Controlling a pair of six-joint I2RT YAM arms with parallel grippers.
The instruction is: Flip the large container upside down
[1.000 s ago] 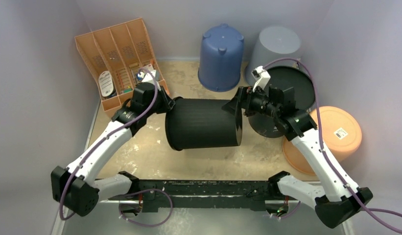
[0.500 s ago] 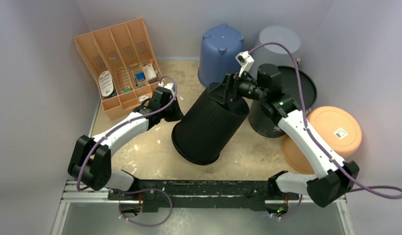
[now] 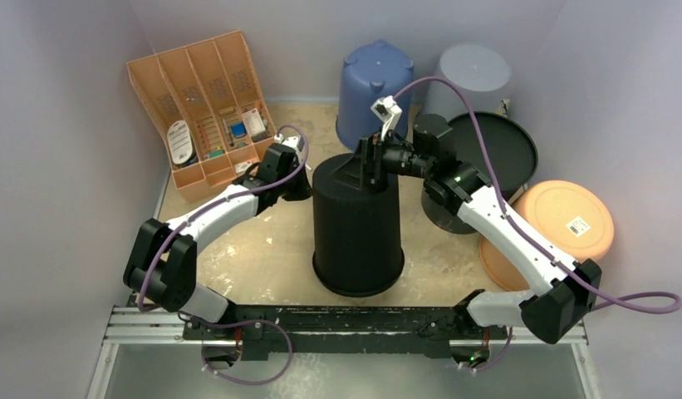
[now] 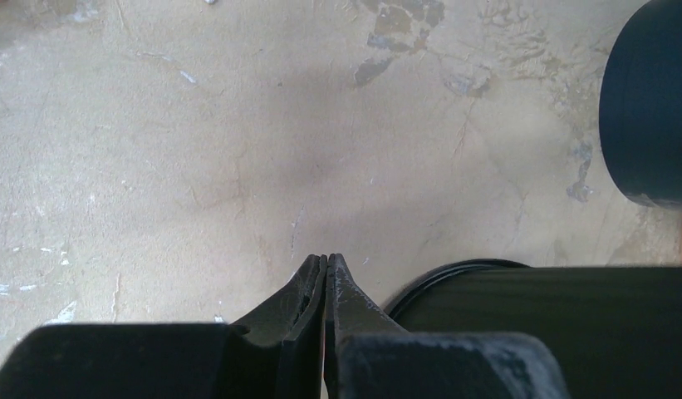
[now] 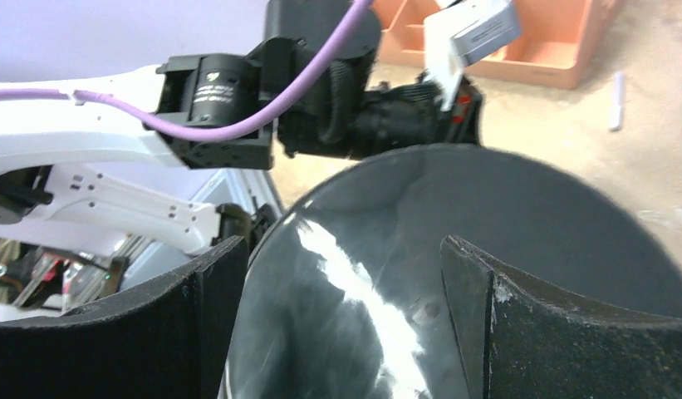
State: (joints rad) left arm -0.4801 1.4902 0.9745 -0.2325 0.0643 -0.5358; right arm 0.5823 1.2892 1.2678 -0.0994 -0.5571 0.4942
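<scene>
The large black container (image 3: 358, 229) stands on the table with its wide rim down and its closed glossy base up. It also shows in the left wrist view (image 4: 553, 324) and in the right wrist view (image 5: 453, 249). My right gripper (image 3: 364, 165) is open, its fingers spread just over the upturned base (image 5: 341, 249), not clamped on it. My left gripper (image 3: 302, 184) is shut and empty (image 4: 326, 258), close beside the container's upper left wall.
An orange divided organiser (image 3: 200, 100) stands at the back left. An upturned blue bucket (image 3: 375, 96) and a grey bucket (image 3: 470, 79) stand at the back. A black bin (image 3: 487, 154) and an upturned orange tub stand on the right.
The container swung from lying on its side, through a tilt, to standing rim down. My right gripper moved left with its base. My left arm drew in beside it.
</scene>
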